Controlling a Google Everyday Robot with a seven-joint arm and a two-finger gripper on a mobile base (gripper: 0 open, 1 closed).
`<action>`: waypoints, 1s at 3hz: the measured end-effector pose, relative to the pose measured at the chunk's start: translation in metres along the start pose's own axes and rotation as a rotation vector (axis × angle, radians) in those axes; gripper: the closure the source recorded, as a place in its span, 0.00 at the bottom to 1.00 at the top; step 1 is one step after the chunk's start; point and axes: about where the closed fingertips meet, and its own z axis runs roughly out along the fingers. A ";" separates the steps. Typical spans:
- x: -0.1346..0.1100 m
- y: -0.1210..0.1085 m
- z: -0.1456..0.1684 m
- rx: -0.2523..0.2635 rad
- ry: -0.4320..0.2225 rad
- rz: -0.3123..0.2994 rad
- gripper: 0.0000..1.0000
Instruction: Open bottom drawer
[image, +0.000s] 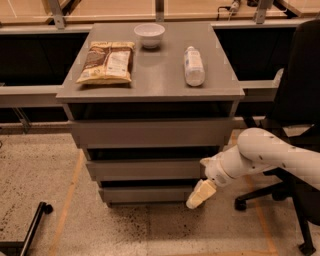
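With gripper (201, 194), opening impossible to tell, at bottom drawer (145, 194) front's 3 o'clock end, catch its top edge, pull straight out, clear of middle drawer (145, 169)
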 end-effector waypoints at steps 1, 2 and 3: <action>0.004 -0.001 0.009 -0.014 -0.003 0.010 0.00; 0.009 -0.001 0.003 0.038 0.027 0.030 0.00; 0.012 -0.010 0.009 0.069 0.014 0.031 0.00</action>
